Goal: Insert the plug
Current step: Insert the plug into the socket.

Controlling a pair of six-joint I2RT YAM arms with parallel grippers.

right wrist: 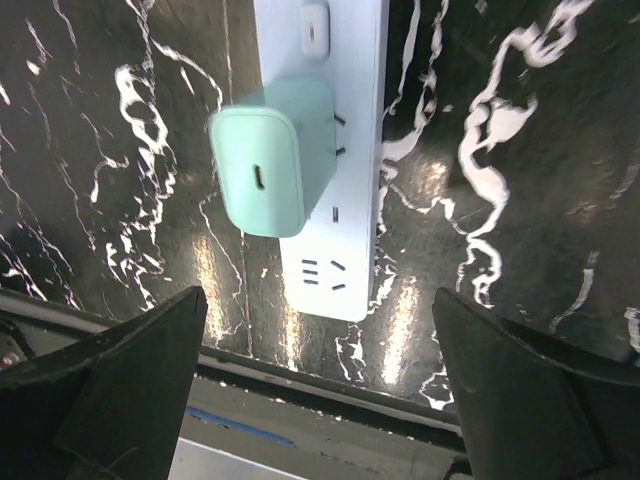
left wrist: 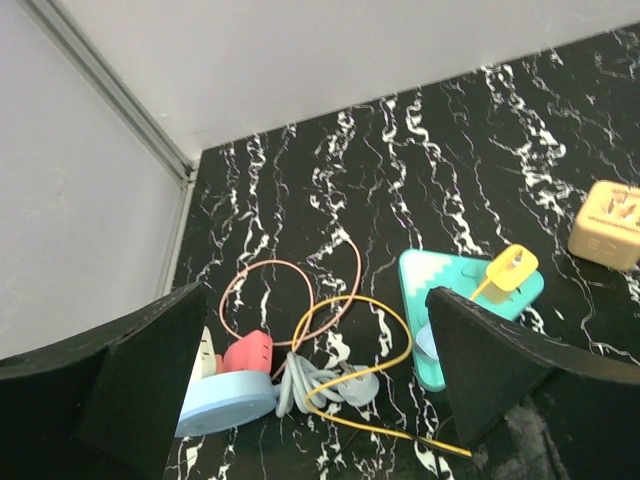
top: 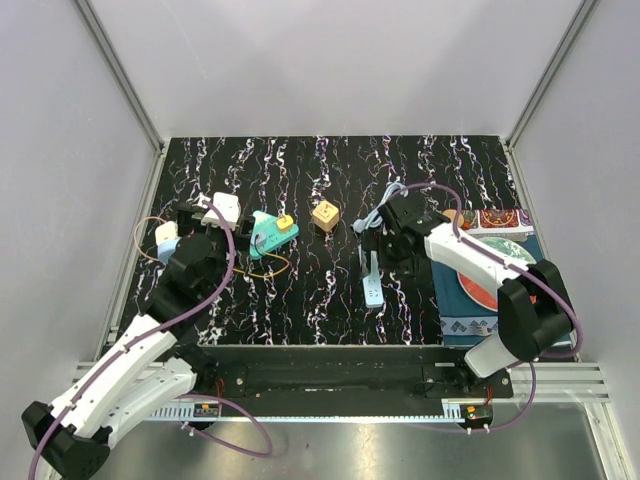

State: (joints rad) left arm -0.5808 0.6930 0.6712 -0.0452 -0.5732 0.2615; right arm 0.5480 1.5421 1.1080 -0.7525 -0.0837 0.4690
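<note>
your right claw (right wrist: 318, 310) stands wide, holding nothing. its two black fingers (right wrist: 130, 380) sit at the bottom corners of the wrist view. the plug (right wrist: 272, 160) lies ahead of the claw, between the lines of the fingers and clear of both. it sits on the strip (right wrist: 345, 250), hanging over the strip's left edge. two dark slots show in the strip beside its body. you cannot tell how deep the prongs go.

the plug is a mint-green block with rounded corners, smooth plastic, and a small slot in its face. the strip is a long white bar, glossy, with a free socket just below the plug.

your left claw (left wrist: 315, 295) is wide too and empty, over a tangle at the far left: a pink cord (left wrist: 300, 275) in a loop, a yellow cord (left wrist: 385, 320), and a teal triangle (left wrist: 455, 290) carrying a yellow plug (left wrist: 512, 268). a tan cube (left wrist: 608, 225) sits further right.

the bench (top: 330, 190) is black with white marble veins, shiny enough to throw glare. plain pale walls (top: 330, 60) close it in, with metal rails in the corners.
</note>
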